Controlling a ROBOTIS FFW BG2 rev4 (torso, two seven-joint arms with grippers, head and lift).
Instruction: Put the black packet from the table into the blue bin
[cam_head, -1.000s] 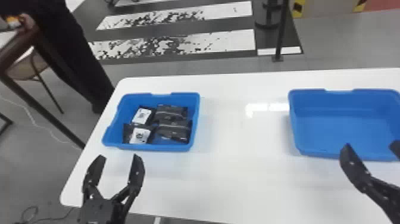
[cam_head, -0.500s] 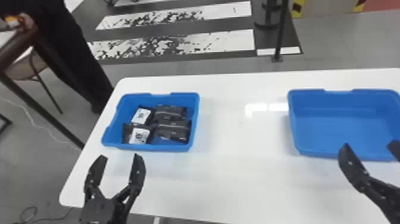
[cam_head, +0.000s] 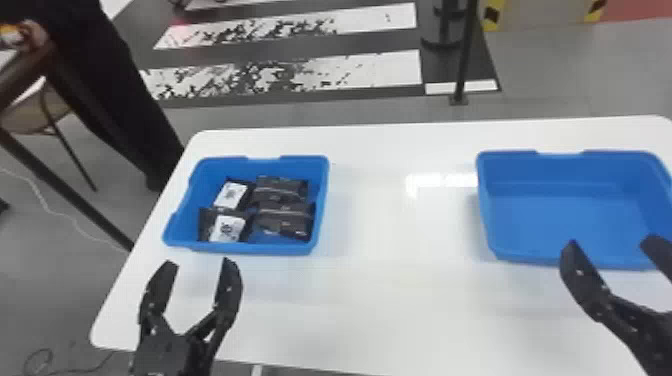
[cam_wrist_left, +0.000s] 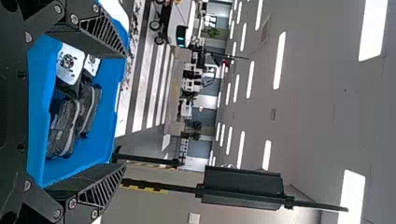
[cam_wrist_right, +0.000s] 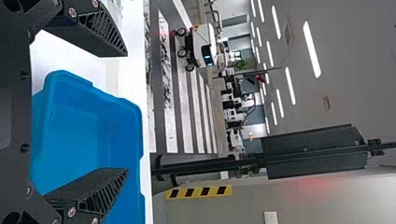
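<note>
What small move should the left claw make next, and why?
Probably ease the left claw back slightly: it is open and holds nothing, and the black packets lie inside the left blue bin, which seems to fit the task.

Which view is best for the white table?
The head view: most of the white table is in frame, with the bin of black packets and the empty blue bin on it. The left wrist view gives slivers around the packets' bin; the right wrist view, a larger patch beside the empty one.
</note>
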